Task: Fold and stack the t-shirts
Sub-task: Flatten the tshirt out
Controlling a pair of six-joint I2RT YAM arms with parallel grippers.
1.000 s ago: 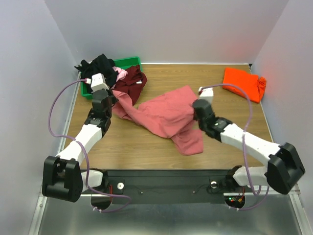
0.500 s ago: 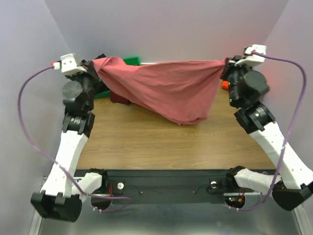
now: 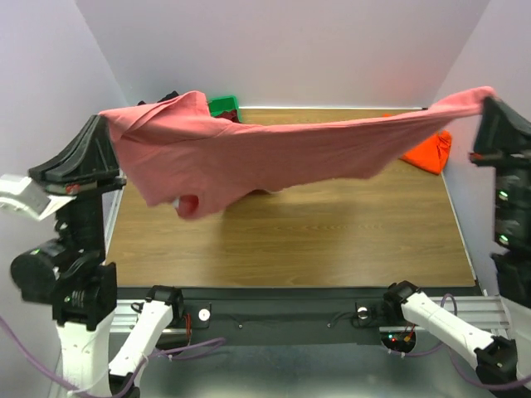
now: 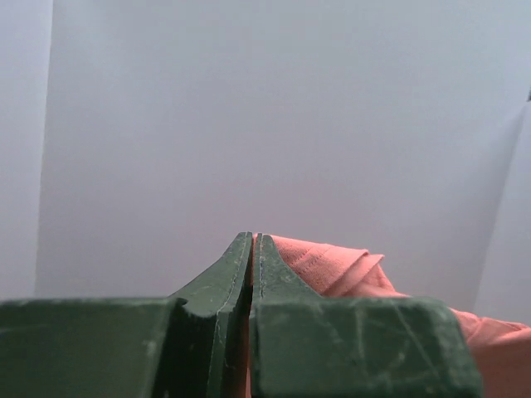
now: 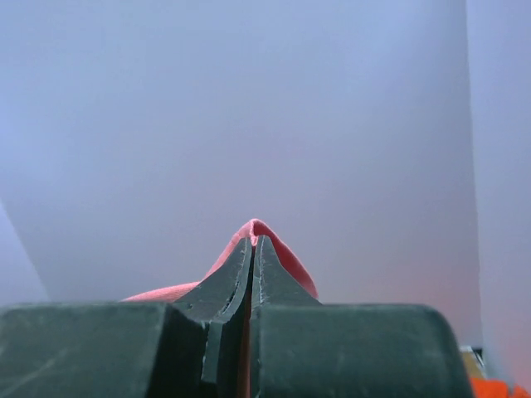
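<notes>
The left gripper (image 4: 251, 240) has its jaws pressed together on a fold of the salmon-pink shirt (image 3: 274, 153), and the right gripper (image 5: 252, 240) is clamped the same way on another edge, cloth peeking out over its tips. A second ago both were low over the table (image 3: 332, 224) with this shirt crumpled between them. Half a second ago it hung as a deep sag at the back. Now the arms are raised higher and drawn wider, and the shirt runs as a nearly taut band from ten o'clock to two o'clock in the overhead view, clear of the wood. Its bulk droops toward the left end, at about nine o'clock.

That likely means the garment is shaken open and ready to be laid flat. No fold has been made in it yet. The orange shirt (image 3: 427, 149) lies at two o'clock, partly hidden behind the band. The green bin (image 3: 222, 105) peeks out at eleven.
</notes>
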